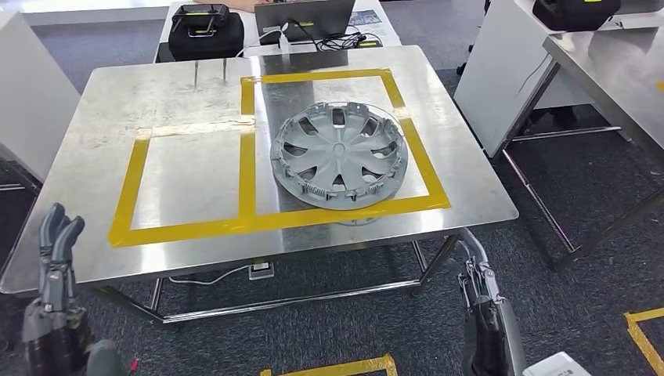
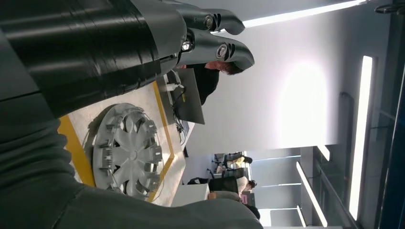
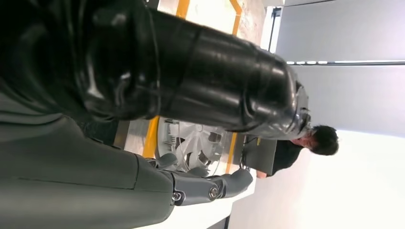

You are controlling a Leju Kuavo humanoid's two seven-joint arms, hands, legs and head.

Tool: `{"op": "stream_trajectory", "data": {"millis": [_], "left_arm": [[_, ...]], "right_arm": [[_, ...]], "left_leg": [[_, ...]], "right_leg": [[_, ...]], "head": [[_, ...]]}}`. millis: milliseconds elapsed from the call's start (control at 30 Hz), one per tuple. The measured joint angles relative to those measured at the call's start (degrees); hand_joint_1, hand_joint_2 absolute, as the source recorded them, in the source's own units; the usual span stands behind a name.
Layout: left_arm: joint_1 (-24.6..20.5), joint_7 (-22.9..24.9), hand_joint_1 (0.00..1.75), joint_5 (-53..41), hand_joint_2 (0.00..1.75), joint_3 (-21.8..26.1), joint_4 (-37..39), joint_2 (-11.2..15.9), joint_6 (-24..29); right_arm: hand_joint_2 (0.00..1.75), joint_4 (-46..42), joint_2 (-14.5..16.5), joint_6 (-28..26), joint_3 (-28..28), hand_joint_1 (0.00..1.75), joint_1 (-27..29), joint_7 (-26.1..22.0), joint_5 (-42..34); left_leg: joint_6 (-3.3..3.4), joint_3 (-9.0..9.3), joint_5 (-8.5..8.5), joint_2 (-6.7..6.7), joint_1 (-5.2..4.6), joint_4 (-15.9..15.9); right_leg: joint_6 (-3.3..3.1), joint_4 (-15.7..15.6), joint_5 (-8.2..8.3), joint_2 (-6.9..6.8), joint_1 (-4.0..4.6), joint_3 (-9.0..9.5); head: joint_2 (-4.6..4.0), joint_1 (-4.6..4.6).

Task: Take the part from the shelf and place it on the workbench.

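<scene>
Silver part [image 1: 339, 156] lies flat on workbench [image 1: 102, 133] — unheld.

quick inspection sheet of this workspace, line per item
surface: steel workbench with yellow tape marking two squares
job's things: grey wheel cover lying flat in the right-hand square, nothing touching it
clutter: black case and laptop on the table behind
hands: left hand and right hand low in front of the bench, holding nothing, fingers apart
cables: black leads by the laptop
surroundings: person behind the laptop; second steel table to the right
</scene>
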Motion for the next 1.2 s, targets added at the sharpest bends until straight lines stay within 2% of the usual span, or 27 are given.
{"op": "stream_trajectory", "data": {"millis": [33, 67, 100, 167, 233, 300, 333, 400, 467, 500, 533, 567, 600, 667, 700, 733, 767, 833, 900, 967, 1000, 1033, 1067, 1100, 1133, 1167, 1200], "left_arm": [[0.07, -0.35, 0.00, 0.75, 0.00, 0.01, 0.05, 0.01, 0.00], [0.15, -0.73, 0.00, 1.41, 0.00, 0.03, 0.10, 0.01, 0.00], [0.27, -1.09, 0.00, 1.89, 0.00, 0.04, 0.13, 0.01, 0.00], [0.56, -1.90, 0.00, 2.31, 0.00, 0.07, 0.15, -0.01, 0.00], [0.83, -3.17, 0.00, 2.92, 0.00, 0.11, 0.12, -0.09, 0.00], [0.96, -5.05, 0.00, 3.99, 0.00, 0.19, 0.06, -0.21, 0.00], [0.97, -5.89, 0.00, 4.48, 0.00, 0.25, 0.05, -0.32, 0.00], [1.03, -6.98, 0.00, 4.98, 0.00, 0.36, 0.03, -0.60, 0.00], [1.01, -7.36, 0.00, 4.87, 0.00, 0.37, 0.02, -0.73, 0.00], [0.88, -7.31, 0.00, 4.61, 0.00, 0.27, 0.02, -0.73, 0.00], [0.66, -7.08, 0.00, 4.24, 0.00, 0.11, 0.03, -0.72, 0.00], [0.37, -6.78, 0.00, 3.86, 0.00, -0.10, 0.03, -0.72, 0.00], [0.09, -6.50, 0.00, 3.52, 0.00, -0.34, 0.02, -0.72, 0.00], [-0.28, -6.15, 0.00, 3.16, 0.00, -0.75, -0.06, -0.72, 0.00], [-0.37, -6.10, 0.00, 3.08, 0.00, -0.94, -0.11, -0.71, 0.00], [-0.43, -6.09, 0.00, 3.08, 0.00, -1.12, -0.16, -0.71, 0.00], [-0.50, -6.14, 0.00, 3.15, 0.00, -1.28, -0.19, -0.71, 0.00], [-0.74, -6.64, 0.00, 3.88, 0.00, -1.45, -0.26, -0.70, 0.00], [-0.89, -7.85, 0.00, 5.29, 0.00, -1.54, -0.43, -0.66, 0.00], [-0.88, -8.86, 0.00, 6.54, 0.00, -1.71, -0.58, -0.59, 0.00], [-0.84, -9.05, 0.00, 6.85, 0.00, -1.80, -0.62, -0.55, 0.00], [-0.64, -9.09, 0.00, 6.83, 0.00, -1.86, -0.62, -0.52, 0.00], [-0.26, -9.11, 0.00, 6.59, 0.00, -1.85, -0.62, -0.54, 0.00], [0.23, -9.35, 0.00, 6.24, 0.00, -1.72, -0.61, -0.65, 0.00], [0.78, -9.95, 0.00, 5.84, 0.00, -1.48, -0.61, -0.86, 0.00], [1.28, -10.88, 0.00, 5.50, 0.00, -1.14, -0.60, -1.14, 0.00], [1.74, -12.03, 0.00, 5.21, 0.00, -0.70, -0.62, -1.51, 0.00]], "right_arm": [[0.00, 0.01, 0.00, -0.02, 0.01, 0.00, 0.06, -0.07, -0.10], [0.00, 0.01, 0.00, -0.04, 0.01, 0.00, 0.08, -0.14, -0.16], [0.00, 0.01, 0.00, -0.06, 0.01, 0.00, 0.08, -0.20, -0.20], [0.00, 0.00, 0.00, -0.06, 0.01, 0.00, 0.06, -0.27, -0.19], [0.00, -0.02, 0.00, -0.05, 0.02, 0.00, 0.03, -0.30, -0.08], [0.00, -0.04, 0.00, -0.03, 0.03, 0.00, 0.04, -0.27, 0.06], [0.00, -0.05, 0.00, -0.02, 0.03, 0.00, 0.06, -0.26, 0.10], [0.00, -0.06, -0.01, -0.04, 0.04, 0.00, -0.02, -0.24, 0.14], [0.00, -0.06, 0.01, -0.10, 0.05, 0.00, -0.12, -0.38, 0.16], [0.00, -0.06, 0.02, -0.15, 0.05, 0.00, -0.12, -0.54, 0.16], [0.00, -0.06, 0.02, -0.18, 0.05, 0.00, -0.09, -0.72, 0.16], [0.00, -0.06, 0.02, -0.21, 0.05, 0.00, -0.06, -0.87, 0.17], [0.00, -0.06, 0.02, -0.23, 0.05, 0.00, -0.04, -0.95, 0.19], [0.00, -0.07, 0.02, -0.23, 0.05, 0.00, -0.06, -1.02, 0.25], [0.00, -0.07, 0.03, -0.24, 0.05, 0.00, -0.07, -1.04, 0.27], [0.00, -0.08, 0.03, -0.24, 0.05, 0.00, -0.07, -1.07, 0.28], [0.00, -0.08, 0.03, -0.24, 0.05, 0.00, -0.06, -1.09, 0.29], [0.00, -0.15, 0.05, -0.24, 0.05, 0.00, 0.04, -1.15, 0.29], [0.00, -0.26, 0.11, -0.24, 0.05, 0.00, -0.04, -1.29, 0.25], [0.00, -0.30, 0.16, -0.24, 0.05, 0.00, -0.22, -1.43, 0.12], [0.00, -0.30, 0.19, -0.24, 0.05, 0.00, -0.25, -1.46, 0.04], [0.00, -0.30, 0.20, -0.24, 0.05, 0.00, -0.24, -1.50, 0.01], [0.00, -0.30, 0.22, -0.24, 0.05, 0.00, -0.20, -1.56, 0.05], [0.00, -0.30, 0.25, -0.24, 0.05, 0.00, -0.18, -1.61, 0.13], [0.00, -0.30, 0.28, -0.24, 0.06, 0.00, -0.14, -1.66, 0.25], [0.00, -0.30, 0.33, -0.24, 0.06, 0.00, -0.10, -1.71, 0.37], [0.00, -0.33, 0.37, -0.24, 0.07, 0.00, -0.11, -1.73, 0.48]], "left_leg": [[-0.20, -0.38, 0.15, 0.00, 0.14, 1.02], [-0.37, 0.22, 1.26, -0.05, 0.28, -0.01], [-0.51, 1.78, 3.04, -0.30, 0.46, -2.92], [-0.61, 5.38, 5.31, -2.55, 0.90, -9.75], [-0.22, 6.99, 5.39, -4.09, 0.95, -12.56], [0.51, 7.06, 5.62, -3.09, 0.79, -12.67], [0.86, 7.03, 5.80, -2.48, 0.83, -12.83], [1.40, 7.01, 6.09, -1.13, 1.02, -13.14], [1.62, 6.83, 6.10, 0.26, 0.86, -13.15], [1.70, 6.75, 6.08, 0.98, 0.80, -13.13], [1.71, 6.72, 6.05, 1.71, 0.76, -13.12], [1.69, 6.74, 6.01, 2.40, 0.74, -13.11], [1.64, 6.81, 5.97, 3.03, 0.74, -13.11], [1.39, 6.99, 5.81, 4.11, 0.60, -13.11], [1.16, 7.07, 5.73, 4.54, 0.53, -13.12], [0.88, 7.13, 5.66, 4.97, 0.46, -13.13], [0.54, 7.22, 5.62, 5.42, 0.45, -13.22], [-0.19, 7.52, 5.42, 5.88, 0.61, -13.32], [-0.60, 6.67, 3.72, 3.78, 0.72, -11.00], [-0.66, 3.53, 0.58, 0.98, 0.73, -4.51], [-0.67, 1.63, -0.63, 0.40, 0.68, -0.90], [-0.67, 0.29, -0.83, 0.20, 0.67, 1.33], [-0.64, -0.25, 0.09, 0.05, 0.66, 1.63], [-0.54, 0.25, 1.99, -0.26, 0.69, -0.33], [-0.39, 1.55, 4.39, -1.17, 0.77, -3.92], [-0.21, 2.98, 6.00, -2.79, 0.93, -7.57], [-0.10, 4.16, 6.83, -4.25, 1.07, -10.41]], "right_leg": [[0.08, 0.20, -0.01, 0.40, -0.05, -0.13], [0.23, 0.47, -0.07, 0.87, -0.13, -0.24], [0.45, 0.86, -0.20, 1.42, -0.23, -0.36], [1.18, 2.08, -0.68, 2.51, -0.38, -1.00], [2.05, 3.06, -0.86, 3.53, -0.52, -2.00], [2.82, 3.19, -0.54, 4.53, -0.81, -2.98], [3.13, 3.53, -0.64, 4.30, -0.87, -3.49], [3.67, 6.81, -2.45, 2.30, -0.88, -5.43], [4.17, 13.80, -5.88, -0.13, -1.02, -8.71], [4.37, 17.09, -7.10, -0.67, -1.16, -10.22], [4.48, 18.76, -7.37, -0.97, -1.27, -10.91], [4.51, 18.33, -6.62, -1.23, -1.33, -10.56], [4.44, 15.70, -5.04, -1.65, -1.35, -9.09], [3.93, 7.85, -2.07, -3.73, -1.10, -4.91], [3.58, 5.03, -1.38, -4.58, -0.88, -3.43], [3.26, 3.53, -1.27, -5.08, -0.63, -2.85], [2.96, 3.22, -1.49, -4.91, -0.40, -2.93], [2.35, 2.67, -1.20, -3.69, -0.41, -2.72], [1.63, 1.72, -0.63, -2.57, -0.71, -1.59], [1.11, 1.39, -0.22, -1.39, -0.81, -1.11], [0.96, 1.45, -0.13, -0.66, -0.76, -1.16], [0.93, 1.50, -0.14, 0.13, -0.72, -1.18], [0.95, 1.60, -0.19, 1.07, -0.69, -1.16], [1.03, 1.76, -0.29, 2.01, -0.69, -1.12], [1.15, 2.03, -0.46, 2.96, -0.72, -1.13], [1.36, 2.40, -0.68, 3.83, -0.73, -1.26], [1.68, 2.84, -0.93, 4.64, -0.79, -1.54]], "head": [[0.00, -0.21], [0.00, -0.39], [0.00, -0.58], [0.00, -1.00], [0.00, -1.16], [0.00, -1.13], [0.00, -1.08], [0.00, -0.49], [0.00, 0.33], [0.00, 0.60], [0.00, 0.75], [0.00, 0.91], [0.00, 1.10], [0.00, 1.43], [0.00, 1.46], [0.00, 1.45], [0.00, 1.40], [0.00, 1.38], [0.00, 0.97], [0.00, 0.13], [0.00, -0.25], [0.00, -0.49], [0.00, -0.73], [0.00, -0.96], [0.00, -1.24], [0.00, -1.49], [0.00, -1.60]]}}
